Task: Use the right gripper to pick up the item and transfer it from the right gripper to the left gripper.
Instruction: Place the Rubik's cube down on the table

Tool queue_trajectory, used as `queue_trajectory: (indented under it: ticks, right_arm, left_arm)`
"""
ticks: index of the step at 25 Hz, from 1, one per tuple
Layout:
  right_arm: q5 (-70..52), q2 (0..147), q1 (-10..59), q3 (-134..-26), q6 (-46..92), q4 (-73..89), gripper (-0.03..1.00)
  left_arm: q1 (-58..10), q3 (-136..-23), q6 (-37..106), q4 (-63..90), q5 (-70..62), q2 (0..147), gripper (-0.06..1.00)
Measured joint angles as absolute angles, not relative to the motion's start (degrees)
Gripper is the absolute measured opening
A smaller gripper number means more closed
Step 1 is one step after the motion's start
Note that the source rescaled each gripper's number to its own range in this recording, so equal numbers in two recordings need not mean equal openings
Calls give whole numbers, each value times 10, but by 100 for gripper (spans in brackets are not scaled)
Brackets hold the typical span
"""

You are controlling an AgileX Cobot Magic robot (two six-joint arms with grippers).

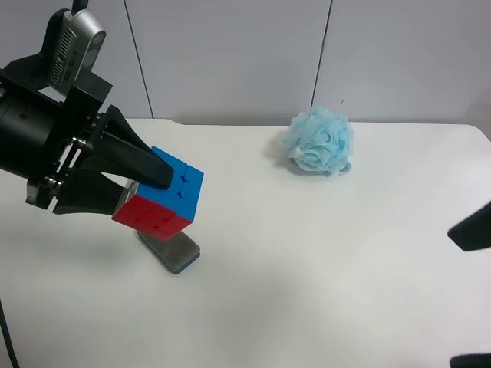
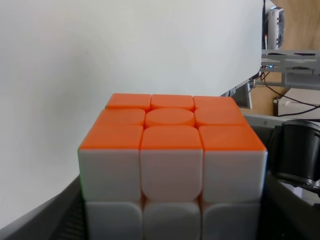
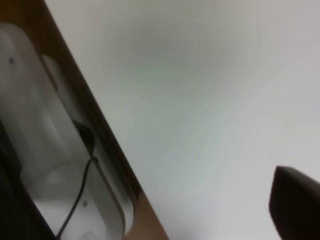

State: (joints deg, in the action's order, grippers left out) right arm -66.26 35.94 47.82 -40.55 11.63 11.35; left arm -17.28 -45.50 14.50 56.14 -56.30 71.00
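The puzzle cube [image 1: 173, 201] is held above the table, blue face up and red face to the front. My left gripper [image 1: 149, 195], on the arm with the grey camera module at the exterior high view's left, is shut on it with one finger on each side. In the left wrist view the cube [image 2: 172, 150] fills the lower middle of the frame, showing orange and white faces. My right gripper is at the exterior high view's right edge, far from the cube, and only two black fingertips show. In the right wrist view one dark fingertip [image 3: 296, 207] sits at the frame's edge with nothing held.
A flat dark-grey sponge block [image 1: 173, 253] lies on the white table [image 1: 322, 261] just below the held cube. A fluffy light-blue bath pouf [image 1: 321, 142] sits at the back, right of centre. The right wrist view shows the table's brown edge [image 3: 100, 125].
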Motion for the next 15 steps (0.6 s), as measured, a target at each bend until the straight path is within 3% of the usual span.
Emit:
queue_trajectory:
  ticks: [15]
  right_arm:
    - [-617, 93, 478, -285, 27, 59, 100]
  left_arm:
    - [-173, -455, 147, 559, -563, 710, 2]
